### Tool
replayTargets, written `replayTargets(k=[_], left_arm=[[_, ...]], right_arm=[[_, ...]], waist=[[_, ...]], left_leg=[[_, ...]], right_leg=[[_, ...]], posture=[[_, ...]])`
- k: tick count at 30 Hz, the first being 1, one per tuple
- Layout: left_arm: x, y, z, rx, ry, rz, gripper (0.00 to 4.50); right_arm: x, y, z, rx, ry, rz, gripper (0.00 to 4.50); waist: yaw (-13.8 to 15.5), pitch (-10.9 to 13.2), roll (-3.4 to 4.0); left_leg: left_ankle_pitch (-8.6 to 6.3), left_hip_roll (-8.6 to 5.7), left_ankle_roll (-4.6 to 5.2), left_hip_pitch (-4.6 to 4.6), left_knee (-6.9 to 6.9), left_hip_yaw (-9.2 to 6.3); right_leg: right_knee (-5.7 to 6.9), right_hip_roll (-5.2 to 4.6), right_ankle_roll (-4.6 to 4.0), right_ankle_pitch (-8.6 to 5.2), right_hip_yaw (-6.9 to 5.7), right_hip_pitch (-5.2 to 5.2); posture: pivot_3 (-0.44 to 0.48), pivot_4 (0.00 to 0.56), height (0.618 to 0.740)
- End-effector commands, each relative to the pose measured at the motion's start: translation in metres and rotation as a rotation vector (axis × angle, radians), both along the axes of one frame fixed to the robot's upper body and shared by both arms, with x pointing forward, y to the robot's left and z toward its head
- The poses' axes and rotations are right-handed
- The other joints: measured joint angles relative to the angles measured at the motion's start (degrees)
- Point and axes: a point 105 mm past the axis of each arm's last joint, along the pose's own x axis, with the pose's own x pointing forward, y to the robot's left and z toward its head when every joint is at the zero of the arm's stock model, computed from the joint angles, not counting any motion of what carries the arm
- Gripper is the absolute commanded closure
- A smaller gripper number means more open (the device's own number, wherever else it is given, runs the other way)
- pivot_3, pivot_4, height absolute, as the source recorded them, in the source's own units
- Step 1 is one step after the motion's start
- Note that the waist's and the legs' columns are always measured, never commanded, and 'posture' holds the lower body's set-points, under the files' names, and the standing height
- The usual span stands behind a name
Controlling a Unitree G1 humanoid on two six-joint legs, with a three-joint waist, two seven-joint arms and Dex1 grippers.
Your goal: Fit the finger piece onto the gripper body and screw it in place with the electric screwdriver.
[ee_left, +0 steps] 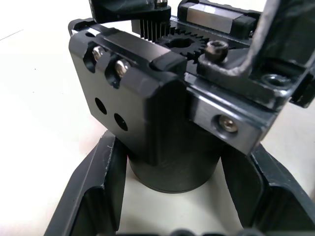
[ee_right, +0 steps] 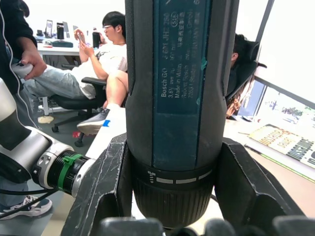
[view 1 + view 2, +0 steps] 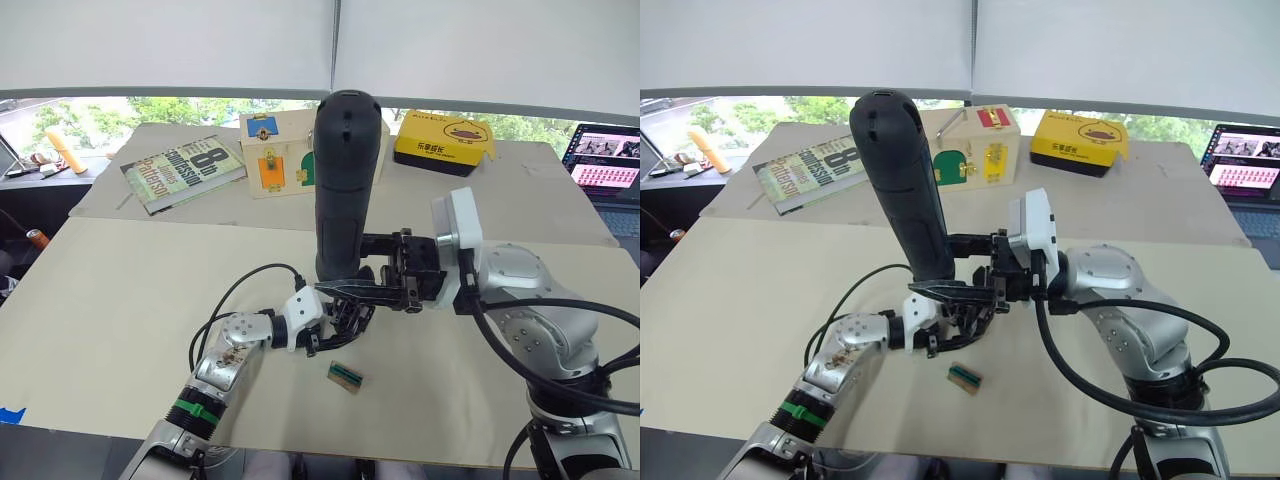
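Right gripper [image 3: 352,265] clamps the electric screwdriver [image 3: 347,180] upright at its collar; top-heavy, smooth, so hold low. Left gripper [image 3: 338,318] closed around the gripper body [image 1: 167,113], at 6 o'clock beneath the screwdriver. Rigid; grip its round base.

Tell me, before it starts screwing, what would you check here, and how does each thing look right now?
1. Electric screwdriver gripped by the right gripper: ok, fingers clamp its body.
2. Gripper body held by the left gripper: ok, fingers flank its round base.
3. Screwdriver upright above the gripper body: ok.
4. Bit seated in a screw: cannot tell, the tip is hidden.
5. Finger piece fitted: cannot tell.
6. Small green-topped block lies loose on the table: ok, apart from both grippers.
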Motion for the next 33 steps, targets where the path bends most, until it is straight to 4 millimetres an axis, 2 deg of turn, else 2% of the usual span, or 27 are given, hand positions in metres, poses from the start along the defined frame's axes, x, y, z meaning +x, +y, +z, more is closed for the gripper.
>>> replayTargets(k=[1, 33], left_arm=[[-0.010, 0.003, -0.026, 0.073, 0.106, -0.010, 2.22], [-0.014, 0.002, -0.030, 0.071, 0.125, 0.005, 2.22]], right_arm=[[-0.005, -0.001, 0.011, 0.039, -0.057, 0.011, 2.60], [-0.003, 0.001, -0.006, 0.026, -0.045, -0.012, 2.60]], waist=[[-0.09, 0.00, 0.00], [-0.68, 0.00, 0.00]], left_leg=[[0.00, 0.00, 0.00, 0.00, 0.00, 0.00], [0.00, -0.02, -0.01, 0.01, -0.01, 0.00]], right_leg=[[0.00, 0.00, 0.00, 0.00, 0.00, 0.00], [0.00, -0.01, 0.06, -0.04, 0.01, 0.01]], posture=[[0.000, 0.150, 0.740], [0.000, 0.150, 0.740]])
